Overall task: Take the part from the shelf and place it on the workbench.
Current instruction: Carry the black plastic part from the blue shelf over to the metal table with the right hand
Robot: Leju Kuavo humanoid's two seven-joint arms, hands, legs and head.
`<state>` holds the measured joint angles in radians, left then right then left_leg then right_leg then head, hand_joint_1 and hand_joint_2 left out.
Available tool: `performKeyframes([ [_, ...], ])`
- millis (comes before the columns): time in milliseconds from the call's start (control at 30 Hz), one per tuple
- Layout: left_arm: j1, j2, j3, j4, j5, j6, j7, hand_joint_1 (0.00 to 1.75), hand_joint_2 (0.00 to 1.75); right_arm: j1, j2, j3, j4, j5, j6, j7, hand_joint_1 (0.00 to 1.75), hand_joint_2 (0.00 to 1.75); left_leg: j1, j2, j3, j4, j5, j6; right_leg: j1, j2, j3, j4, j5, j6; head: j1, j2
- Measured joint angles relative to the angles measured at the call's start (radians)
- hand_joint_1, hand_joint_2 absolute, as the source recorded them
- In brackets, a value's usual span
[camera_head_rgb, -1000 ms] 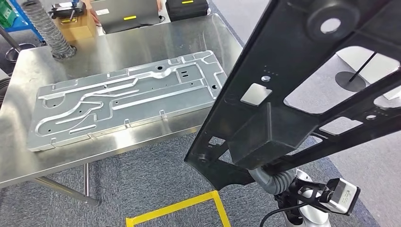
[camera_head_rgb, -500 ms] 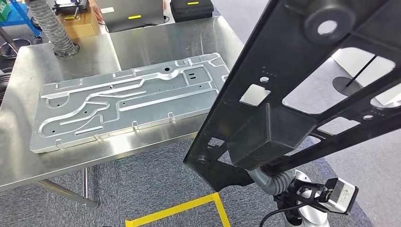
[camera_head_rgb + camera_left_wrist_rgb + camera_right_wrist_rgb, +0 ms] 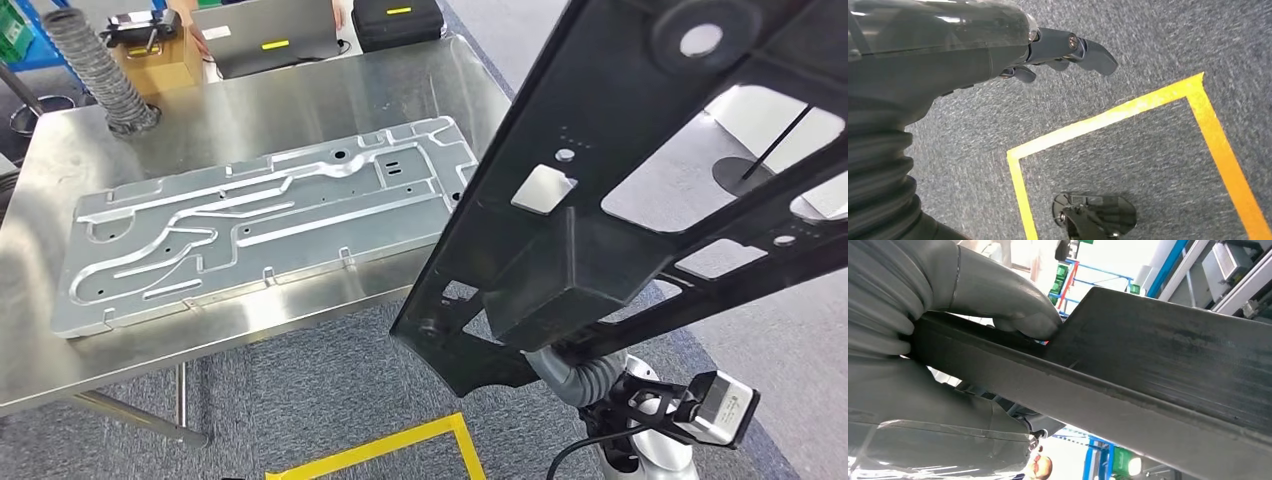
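While the black part (image 3: pixel 640 190) is held aloft beside the workbench (image 3: pixel 290 95), off its right edge and above the carpet, it is gripped by the right hand (image 3: pixel 948 340), thumb pressed on its edge. An aluminium plate (image 3: pixel 260 220) lies on the bench. The left hand (image 3: pixel 998 45) hangs over yellow tape (image 3: pixel 1108 117), fingers loosely curled, nothing held.

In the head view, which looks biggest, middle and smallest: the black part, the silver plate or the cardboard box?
1. Black part: looks biggest, but it is held close to the camera, so that may be nearness.
2. Silver plate on the workbench.
3. Cardboard box: smallest, and farthest away.
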<state>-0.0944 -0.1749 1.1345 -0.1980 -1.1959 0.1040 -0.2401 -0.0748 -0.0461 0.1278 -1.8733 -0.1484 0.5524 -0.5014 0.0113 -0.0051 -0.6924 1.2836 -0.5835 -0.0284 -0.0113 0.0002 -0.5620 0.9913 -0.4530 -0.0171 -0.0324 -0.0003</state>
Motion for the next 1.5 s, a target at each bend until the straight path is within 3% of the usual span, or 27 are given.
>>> performKeyframes([
  [33,0.001,0.000,0.000,0.000,0.000,0.000,0.000,0.00,1.75,0.000,0.000,0.000,0.000,0.000,0.000,0.001,1.73,1.75,0.002,0.000,-0.010,0.008,0.012,-0.002,0.000,0.001,0.003,0.001,-0.003,0.001,0.000,0.000],
  [67,0.001,0.000,0.000,0.000,0.000,0.000,0.001,0.00,1.75,-0.001,0.000,0.000,0.000,0.000,0.000,0.002,1.73,1.75,0.003,0.000,0.000,-0.023,0.042,-0.003,-0.001,0.001,0.007,0.002,-0.007,0.003,0.000,0.000],
  [133,0.001,0.001,0.000,0.000,0.000,0.000,0.001,0.00,1.75,-0.002,0.000,0.000,0.000,0.000,0.000,0.003,1.73,1.75,0.004,0.001,0.056,-0.156,0.118,0.001,0.000,0.003,0.015,0.006,-0.016,0.010,0.000,0.000],
  [200,-0.001,0.001,0.000,0.000,0.000,0.000,0.001,0.00,1.75,-0.006,0.000,0.000,0.001,0.000,0.000,0.004,1.73,1.75,0.002,0.000,0.098,-0.251,0.148,0.012,0.004,0.004,0.018,0.011,-0.025,0.020,0.000,0.000],
  [300,0.000,0.001,0.000,0.000,0.000,-0.001,0.004,0.00,1.75,-0.012,0.000,0.000,0.003,-0.001,0.000,0.007,1.73,1.75,0.001,-0.001,0.104,-0.270,0.144,0.030,0.005,0.005,0.017,0.012,-0.030,0.037,0.000,0.000],
  [367,-0.001,0.001,0.000,0.000,0.000,-0.001,0.005,0.00,1.75,-0.016,0.000,0.000,0.003,-0.002,0.000,0.007,1.73,1.75,0.003,-0.001,0.110,-0.277,0.145,0.042,0.002,0.003,0.002,0.049,-0.052,0.047,0.000,0.000],
  [467,-0.003,0.001,0.000,0.000,0.000,-0.001,0.005,0.00,1.75,-0.019,0.000,0.000,0.008,-0.004,0.000,0.007,1.73,1.75,0.002,0.000,0.116,-0.279,0.140,0.052,-0.001,0.003,-0.095,0.232,-0.128,0.057,0.000,0.000],
  [500,-0.002,0.001,0.000,0.000,0.000,-0.001,0.005,0.00,1.75,-0.018,0.000,0.000,0.010,-0.005,0.000,0.007,1.73,1.75,0.002,0.000,0.118,-0.279,0.138,0.054,-0.002,0.003,-0.127,0.282,-0.138,0.059,0.000,0.000],
  [533,-0.002,0.001,0.000,0.000,0.000,-0.001,0.005,0.00,1.75,-0.017,0.000,0.000,0.013,-0.005,0.000,0.007,1.73,1.75,0.001,0.000,0.120,-0.278,0.135,0.054,-0.002,0.003,-0.143,0.298,-0.129,0.059,0.000,0.000],
  [567,-0.002,0.001,0.000,0.000,0.000,-0.001,0.005,0.00,1.75,-0.017,-0.001,0.000,0.015,-0.006,0.000,0.007,1.73,1.75,0.001,-0.001,0.125,-0.278,0.132,0.054,-0.002,0.003,-0.138,0.274,-0.100,0.058,0.000,0.000],
  [633,-0.002,0.000,0.000,0.000,0.000,-0.001,0.005,0.00,1.75,-0.017,-0.001,0.000,0.017,-0.007,-0.001,0.007,1.73,1.75,0.000,-0.002,0.136,-0.278,0.124,0.051,-0.001,0.002,-0.085,0.143,-0.022,0.050,0.000,0.000],
  [700,-0.002,0.000,0.000,0.000,0.000,-0.001,0.005,0.00,1.75,-0.016,-0.001,0.000,0.017,-0.009,-0.002,0.006,1.73,1.75,-0.004,-0.003,0.143,-0.276,0.116,0.043,0.004,0.002,-0.040,0.040,0.015,0.039,0.000,0.000],
  [767,-0.002,0.000,0.000,0.000,0.000,-0.002,0.005,0.00,1.75,-0.015,-0.001,0.000,0.017,-0.011,-0.004,0.006,1.73,1.75,-0.006,-0.003,0.144,-0.278,0.111,0.032,0.009,0.003,-0.032,0.020,0.011,0.029,0.000,0.000],
  [867,-0.003,0.000,0.000,0.000,0.000,-0.002,0.005,0.00,1.75,-0.013,-0.001,0.000,0.017,-0.012,-0.004,0.005,1.73,1.75,-0.006,0.000,0.138,-0.253,0.090,0.017,0.002,0.005,-0.023,0.009,0.011,0.012,0.000,0.000],
  [900,-0.004,0.001,0.000,0.000,0.000,-0.002,0.005,0.00,1.75,-0.013,-0.001,0.000,0.017,-0.012,-0.004,0.004,1.73,1.75,-0.005,0.001,0.119,-0.210,0.066,0.013,-0.001,0.004,-0.017,0.005,0.010,0.006,0.000,0.000],
  [967,-0.003,0.001,0.000,0.000,0.000,-0.002,0.005,0.00,1.75,-0.013,-0.001,0.001,0.017,-0.012,-0.004,0.004,1.73,1.75,-0.002,0.001,0.052,-0.075,0.006,0.006,0.000,0.002,-0.012,0.004,0.005,0.000,0.000,0.000],
  [1000,-0.001,0.001,0.000,0.000,0.000,-0.002,0.005,0.00,1.75,-0.013,-0.001,0.002,0.017,-0.012,-0.003,0.004,1.73,1.75,0.000,0.001,0.019,-0.016,-0.012,0.003,0.000,0.002,-0.010,0.004,0.002,-0.002,0.000,0.000],
  [1033,0.000,0.001,0.000,0.000,0.000,-0.002,0.005,0.00,1.75,-0.013,-0.001,0.002,0.018,-0.012,-0.003,0.004,1.73,1.75,0.001,0.001,0.000,0.013,-0.012,0.000,0.000,0.002,-0.007,0.005,0.000,-0.002,0.000,0.000],
  [1067,0.000,0.001,0.000,0.000,0.000,-0.002,0.006,0.00,1.75,-0.013,-0.001,0.002,0.019,-0.012,-0.003,0.005,1.73,1.75,0.002,0.001,0.001,-0.001,0.011,-0.001,0.000,0.003,-0.003,0.005,-0.003,-0.001,0.000,0.000],
  [1133,0.000,0.001,0.000,0.000,0.000,-0.002,0.006,0.00,1.75,-0.014,-0.001,0.002,0.019,-0.012,-0.004,0.006,1.73,1.75,0.003,0.001,0.052,-0.123,0.091,0.001,-0.001,0.004,0.008,0.007,-0.012,0.005,0.000,0.000],
  [1200,-0.001,0.001,0.000,0.000,0.000,-0.002,0.007,0.00,1.75,-0.018,-0.001,0.002,0.019,-0.012,-0.004,0.006,1.73,1.75,0.001,0.001,0.102,-0.239,0.137,0.010,0.003,0.006,0.014,0.011,-0.021,0.015,0.000,0.000],
  [1367,-0.001,0.001,0.001,0.000,0.000,-0.002,0.009,0.00,1.75,-0.026,-0.001,0.002,0.020,-0.012,-0.005,0.009,1.73,1.75,0.001,-0.002,0.120,-0.276,0.134,0.038,0.002,0.005,0.008,0.031,-0.040,0.042,0.000,0.000],
  [1433,-0.002,0.001,0.001,0.000,0.000,-0.002,0.009,0.00,1.75,-0.029,-0.001,0.002,0.020,-0.012,-0.006,0.009,1.73,1.75,0.003,-0.001,0.127,-0.281,0.133,0.047,-0.002,0.004,-0.036,0.124,-0.086,0.050,0.000,0.000],
  [1500,-0.003,0.001,0.001,0.000,0.000,-0.003,0.009,0.00,1.75,-0.029,-0.001,0.002,0.023,-0.013,-0.008,0.010,1.73,1.75,0.002,0.000,0.130,-0.280,0.129,0.052,-0.003,0.004,-0.115,0.261,-0.134,0.056,0.000,0.000],
])
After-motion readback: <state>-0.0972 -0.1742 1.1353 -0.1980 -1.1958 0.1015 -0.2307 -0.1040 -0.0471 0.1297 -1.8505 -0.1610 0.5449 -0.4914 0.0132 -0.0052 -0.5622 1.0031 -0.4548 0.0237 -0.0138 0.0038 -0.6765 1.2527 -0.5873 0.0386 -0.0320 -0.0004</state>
